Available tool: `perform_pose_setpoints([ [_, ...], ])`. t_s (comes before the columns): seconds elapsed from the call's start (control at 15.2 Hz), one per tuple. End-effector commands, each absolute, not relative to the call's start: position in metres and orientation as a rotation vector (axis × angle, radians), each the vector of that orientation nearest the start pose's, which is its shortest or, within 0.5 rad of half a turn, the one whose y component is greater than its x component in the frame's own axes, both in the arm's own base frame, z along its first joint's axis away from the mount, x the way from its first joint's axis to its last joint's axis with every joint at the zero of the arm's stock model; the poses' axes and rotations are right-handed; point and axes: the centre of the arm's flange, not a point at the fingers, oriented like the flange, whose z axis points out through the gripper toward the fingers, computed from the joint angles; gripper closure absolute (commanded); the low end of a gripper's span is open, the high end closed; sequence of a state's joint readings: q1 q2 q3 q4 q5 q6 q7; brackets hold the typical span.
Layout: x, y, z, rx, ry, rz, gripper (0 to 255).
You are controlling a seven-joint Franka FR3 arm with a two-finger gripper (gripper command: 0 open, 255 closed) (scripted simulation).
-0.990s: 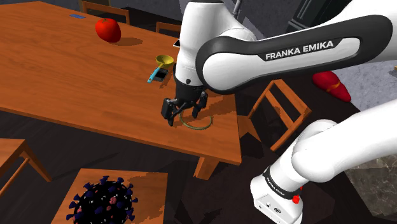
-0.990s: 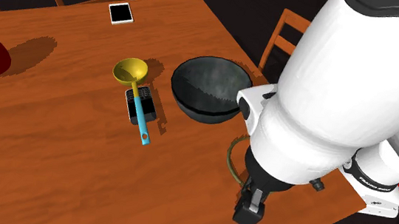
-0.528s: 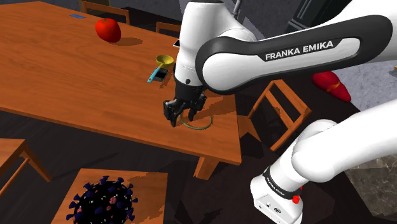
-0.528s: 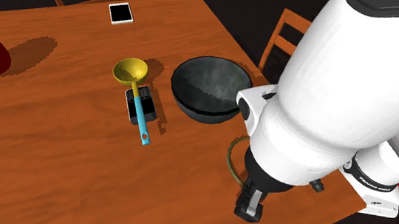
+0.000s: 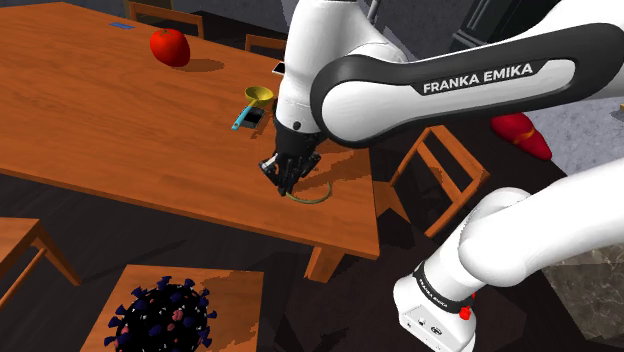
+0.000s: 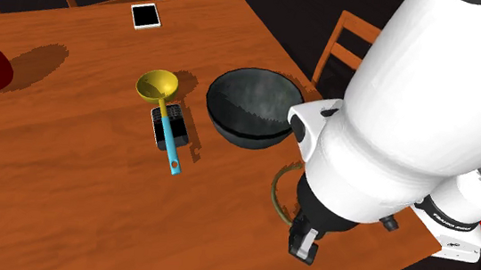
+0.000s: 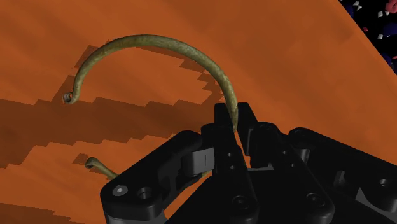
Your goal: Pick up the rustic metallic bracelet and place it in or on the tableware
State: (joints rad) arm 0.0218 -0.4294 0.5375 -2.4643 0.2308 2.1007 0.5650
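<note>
The hand is down at the table and its two black fingers are pinched narrow on the bracelet. The wrist view shows the hand gripping one side of the thin, dull green-brown ring. The ring is open, with two loose ends, and casts a shadow on the wood.

In the second exterior view the bracelet sits close to the table's edge, half hidden by the big white arm. Just beside it is a dark bowl, with nothing between the two but bare table. On the other side of the bowl lies a yellow scoop with a blue handle, resting across a small black thing. Well apart from these are a red apple and a small phone or tablet with a black screen and a white rim. A wooden chair stands beside the table near the arm. A dark spiky ball sits on a lower wooden top.
</note>
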Motion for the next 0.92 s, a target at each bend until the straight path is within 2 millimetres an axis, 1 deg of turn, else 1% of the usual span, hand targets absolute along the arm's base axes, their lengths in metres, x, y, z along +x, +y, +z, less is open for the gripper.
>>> perform_pose_setpoints([
  [0.0,0.355,0.237,0.421,-3.146,0.260,-0.008,255],
  [0.86,0.355,0.237,0.490,-3.146,0.260,-0.008,255],
])
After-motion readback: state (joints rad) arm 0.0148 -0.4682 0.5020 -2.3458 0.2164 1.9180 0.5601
